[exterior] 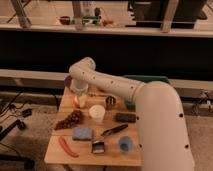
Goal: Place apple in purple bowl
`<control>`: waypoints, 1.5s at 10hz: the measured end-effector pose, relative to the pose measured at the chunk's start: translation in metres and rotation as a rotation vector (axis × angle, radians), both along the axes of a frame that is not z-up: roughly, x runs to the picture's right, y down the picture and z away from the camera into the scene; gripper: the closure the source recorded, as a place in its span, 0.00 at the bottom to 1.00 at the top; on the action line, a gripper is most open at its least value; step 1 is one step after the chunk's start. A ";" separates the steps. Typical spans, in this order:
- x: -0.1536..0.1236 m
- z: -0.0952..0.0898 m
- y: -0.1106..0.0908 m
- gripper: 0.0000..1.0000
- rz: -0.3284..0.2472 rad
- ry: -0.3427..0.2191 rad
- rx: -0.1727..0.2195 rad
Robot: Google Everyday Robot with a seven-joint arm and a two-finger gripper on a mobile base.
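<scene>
Pointing straight down at the upper left of the light wooden table (55, 152), the pincer (79, 94) stands with its fingers spread wide and hangs right above the small round yellow-orange apple (79, 102). Whether they touch cannot be told.

At the far left, low in the frame, lies a long red pepper-like thing (67, 146), and above it a dark bunch of grapes (70, 119). The small dark purple bowl (66, 80) sits at the table's upper left corner, half hidden behind the white arm (107, 82) and just up-left of the apple, which rests on the table outside it.

Further right come a blue sponge (82, 133) and a white cup (96, 113). A small black-and-white brush (98, 146) lies near the front edge. Right of centre stand a small metal can (110, 102), a black-handled tool (115, 130) lying aslant, a flat black block (125, 117) and, lower down, a blue cup (125, 144).
</scene>
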State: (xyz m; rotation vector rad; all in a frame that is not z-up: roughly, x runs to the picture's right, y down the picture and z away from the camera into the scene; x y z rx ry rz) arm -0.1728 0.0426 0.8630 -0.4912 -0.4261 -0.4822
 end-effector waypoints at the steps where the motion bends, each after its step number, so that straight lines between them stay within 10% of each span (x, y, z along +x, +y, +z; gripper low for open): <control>1: -0.003 0.009 0.003 0.20 -0.033 -0.005 -0.002; 11: 0.005 0.068 0.020 0.21 -0.098 0.010 -0.079; 15: 0.007 0.069 0.023 0.57 -0.091 0.007 -0.104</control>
